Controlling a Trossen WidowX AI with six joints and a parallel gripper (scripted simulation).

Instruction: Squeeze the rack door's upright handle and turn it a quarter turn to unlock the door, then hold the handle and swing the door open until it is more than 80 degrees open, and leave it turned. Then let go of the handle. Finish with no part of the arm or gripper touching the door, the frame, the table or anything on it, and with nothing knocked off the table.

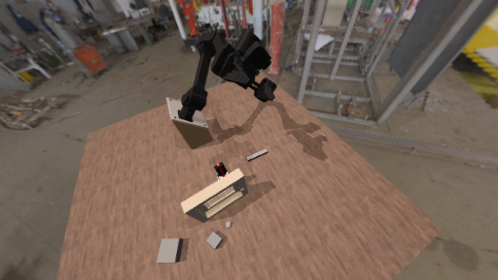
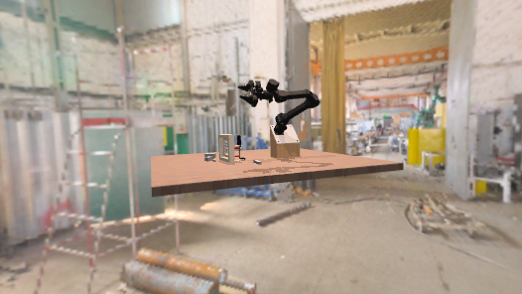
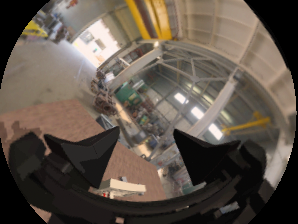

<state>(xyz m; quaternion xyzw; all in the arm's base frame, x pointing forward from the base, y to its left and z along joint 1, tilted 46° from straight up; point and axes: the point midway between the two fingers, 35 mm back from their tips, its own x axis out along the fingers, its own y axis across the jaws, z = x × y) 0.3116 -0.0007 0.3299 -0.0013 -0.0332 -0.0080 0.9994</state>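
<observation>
The cream rack frame (image 1: 213, 190) (image 2: 221, 149) (image 3: 122, 187) stands upright on the table (image 1: 331, 208) (image 2: 318, 166). The black and red upright handle (image 1: 221, 169) (image 2: 239, 140) is on its side towards the arm's base. No door panel stands out plainly from the frame, but the views are too small to tell the door's angle or the handle's exact turn. My gripper (image 2: 244, 94) (image 3: 147, 131) is open and empty, high above the table and well clear of the handle. Its fingers hide part of the rack in the wrist view.
A light strip (image 1: 257, 155) (image 2: 257, 162) lies on the arm's side of the rack. Beyond the rack are a large grey block (image 1: 168, 251), a smaller grey block (image 1: 214, 240) and a tiny cube (image 1: 228, 224). The arm stands on a box-like base (image 1: 194, 135) (image 2: 285, 150).
</observation>
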